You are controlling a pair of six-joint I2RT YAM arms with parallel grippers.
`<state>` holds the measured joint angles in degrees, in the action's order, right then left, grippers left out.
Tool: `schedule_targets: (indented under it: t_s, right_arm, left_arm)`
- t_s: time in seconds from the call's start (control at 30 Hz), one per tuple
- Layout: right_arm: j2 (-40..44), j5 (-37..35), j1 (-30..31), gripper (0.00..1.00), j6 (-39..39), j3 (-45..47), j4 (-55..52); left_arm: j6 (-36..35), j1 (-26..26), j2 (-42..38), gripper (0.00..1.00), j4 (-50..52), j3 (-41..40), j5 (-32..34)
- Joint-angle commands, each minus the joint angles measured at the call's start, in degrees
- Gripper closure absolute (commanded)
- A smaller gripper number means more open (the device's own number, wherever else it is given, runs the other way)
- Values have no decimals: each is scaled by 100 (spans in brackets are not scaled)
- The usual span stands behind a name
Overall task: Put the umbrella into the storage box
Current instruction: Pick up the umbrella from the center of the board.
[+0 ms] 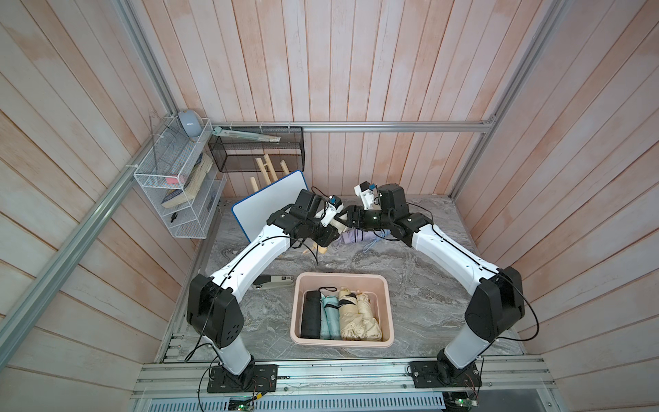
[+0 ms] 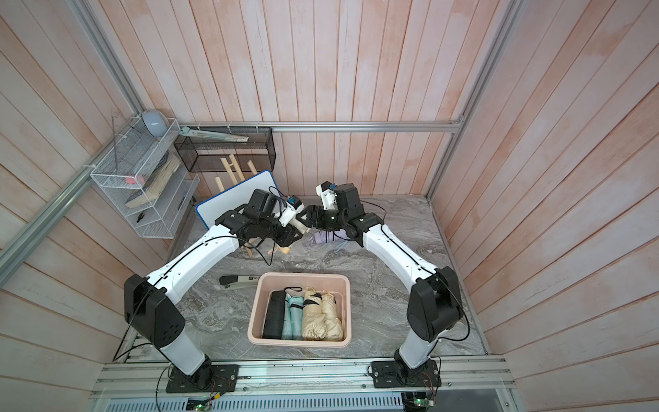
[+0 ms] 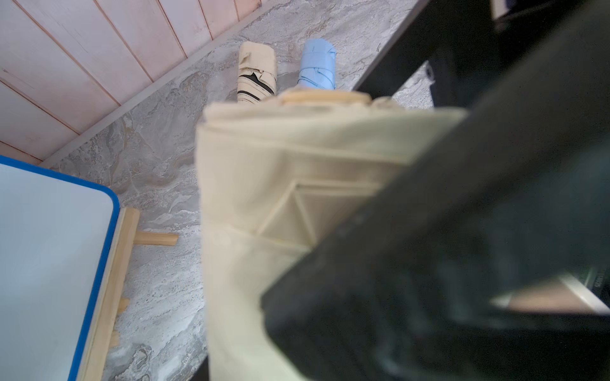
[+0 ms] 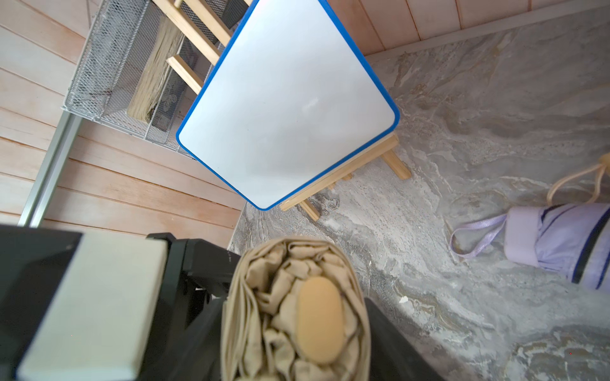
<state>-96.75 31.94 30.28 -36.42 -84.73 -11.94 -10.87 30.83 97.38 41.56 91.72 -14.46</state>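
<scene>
Closest to the robot's feet, a pale pink plastic storage box (image 1: 340, 275) with round corners is set on the grey marble-look table (image 1: 420, 296). Four folded umbrellas are packed in it side by side: a black umbrella (image 1: 311, 314), a light green umbrella (image 1: 330, 319) and two sandy umbrellas (image 1: 358, 317). A long grey and black tool (image 1: 274, 281) is laid just beside the box, on the left arm's side.

Past the box, a folded beige cloth umbrella (image 1: 337, 226) is held tilted between the two arms. It is not in the box. It is pinched around its middle by the left claw (image 1: 328, 238). In the right wrist view, its bunched end is seen between the black fingers (image 4: 396, 336) of the right claw (image 1: 345, 218), which are still closing on it.

Just behind, a folded pale purple umbrella (image 4: 561, 244) with a strap is laid on the table. Farther back, a cream umbrella with black lines (image 3: 255, 74) and a sky-blue umbrella (image 3: 317, 66) are seen near the wall.

A whiteboard with a blue edge (image 1: 264, 203) is propped on a small wooden stand (image 1: 265, 167). On the walls, a white wire rack (image 1: 171, 185) and a black mesh basket (image 1: 256, 149) are hung.
</scene>
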Motion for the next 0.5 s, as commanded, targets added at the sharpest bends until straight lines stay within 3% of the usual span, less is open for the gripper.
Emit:
schedule_targets:
  t_s: [0.0, 0.27, 0.4, 0.47]
  right_arm:
    - [11, 213, 34, 43, -286, 179, 360]
    - [292, 210, 46, 63, -684, 648, 831]
    - [495, 81, 39, 69, -831, 838, 1004]
    - [618, -32, 31, 71, -888, 933, 1041]
  left_arm:
    - [80, 50, -264, 54, -278, 88, -4]
    - [152, 112, -324, 51, -237, 184, 44]
    - [385, 123, -460, 25, -327, 119, 96]
    - [579, 123, -566, 16, -397, 102, 155]
